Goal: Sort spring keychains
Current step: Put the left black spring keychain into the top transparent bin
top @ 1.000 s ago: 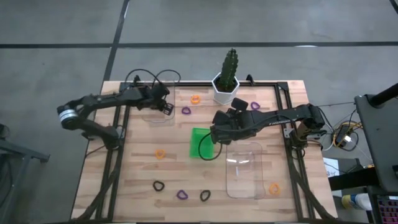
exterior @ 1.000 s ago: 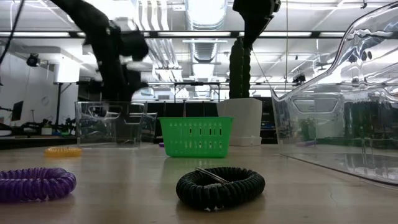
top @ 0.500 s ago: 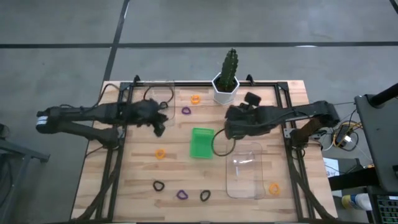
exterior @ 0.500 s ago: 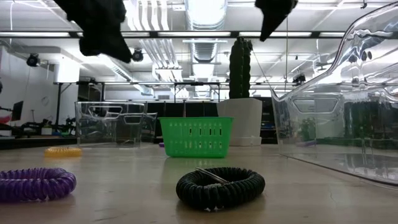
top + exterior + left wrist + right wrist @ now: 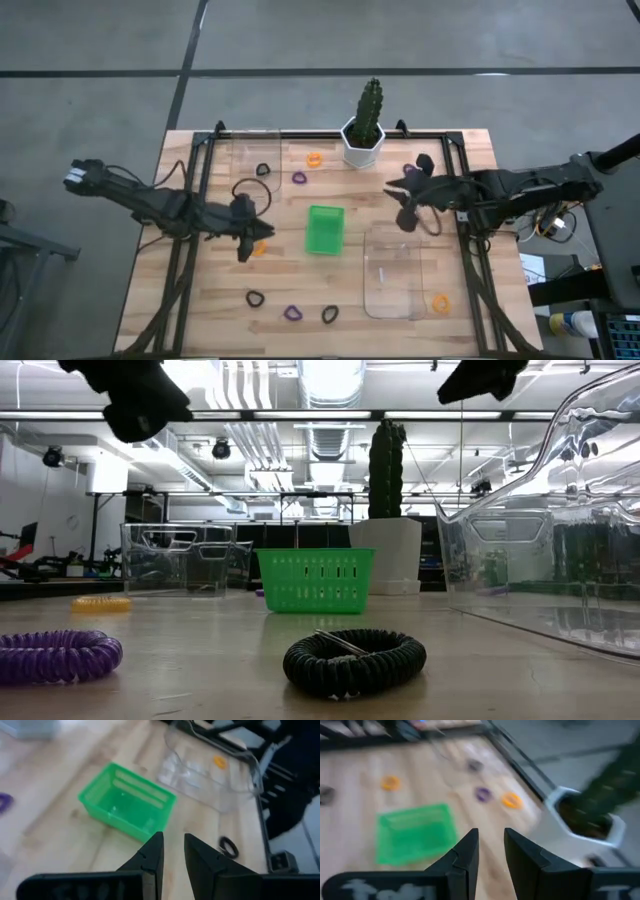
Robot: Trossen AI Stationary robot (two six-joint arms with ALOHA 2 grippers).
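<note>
From above we see a wooden table (image 5: 210, 285) with the green tray (image 5: 323, 229) as our landmark. Left of it hovers the left gripper (image 5: 247, 238); right of it, the right gripper (image 5: 405, 207). Spring keychains (image 5: 290, 313) lie scattered around the tray. At table height, a black keychain (image 5: 354, 660) lies nearest us. Both wrist views show narrow gaps between empty fingers
</note>
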